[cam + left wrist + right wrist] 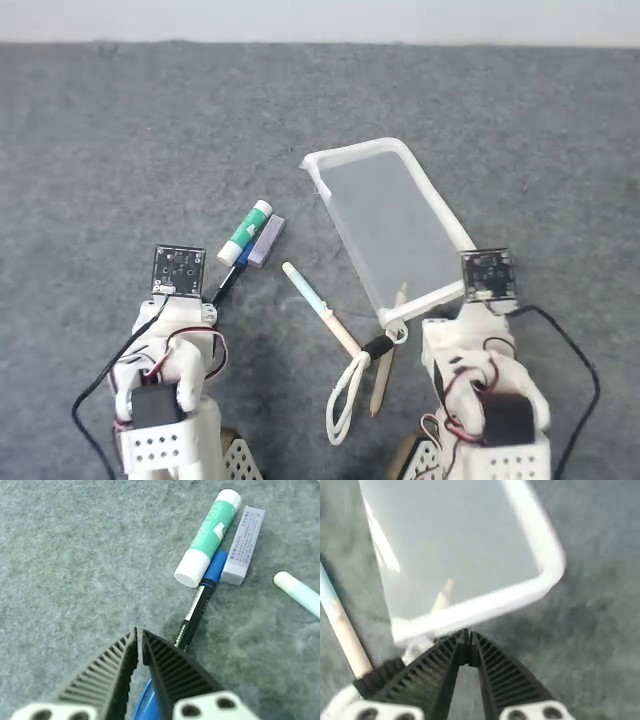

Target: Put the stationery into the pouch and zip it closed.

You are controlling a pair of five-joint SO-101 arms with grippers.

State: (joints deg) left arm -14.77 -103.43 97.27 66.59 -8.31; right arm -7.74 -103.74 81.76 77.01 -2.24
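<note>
A translucent pouch (390,215) with a white zip edge lies at the centre right. A green and white glue stick (245,232), a pale purple eraser (266,241) and a black and blue pen (228,279) lie together at the centre left. A light blue and beige pen (320,308) lies between the two groups. A wooden pencil (383,375) pokes out from under the pouch's near corner. My left gripper (139,632) is shut on nothing, its tips just short of the black pen (194,612). My right gripper (469,636) is shut and empty at the pouch's near edge (470,612).
A white cord loop (345,400) with a black toggle (378,347) trails from the pouch's near corner toward the near edge, between the arms. Everything rests on a grey carpet (120,150), with a pale wall strip along the far edge.
</note>
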